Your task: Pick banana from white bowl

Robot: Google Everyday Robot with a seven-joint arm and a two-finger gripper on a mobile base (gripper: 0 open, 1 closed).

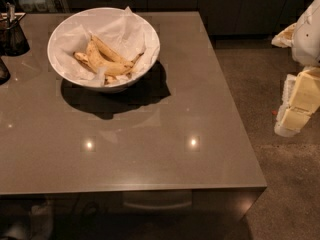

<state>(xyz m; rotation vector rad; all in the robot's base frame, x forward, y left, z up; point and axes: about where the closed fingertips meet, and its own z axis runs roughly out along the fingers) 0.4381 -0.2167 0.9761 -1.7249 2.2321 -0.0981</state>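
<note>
The banana (104, 59), a joined cluster of dull yellow, brown-speckled fruit, lies inside the white bowl (65, 34) on crumpled white paper. The bowl stands on the grey table at its back left. The gripper (295, 111) hangs at the far right of the view, beyond the table's right edge and over the floor, well apart from the bowl. It holds nothing that I can see.
The grey table (150, 134) fills most of the view; its right edge runs from the back middle to the front right. Small dark containers (11, 34) stand at the table's far left. Dark cabinets line the back. Speckled floor lies to the right.
</note>
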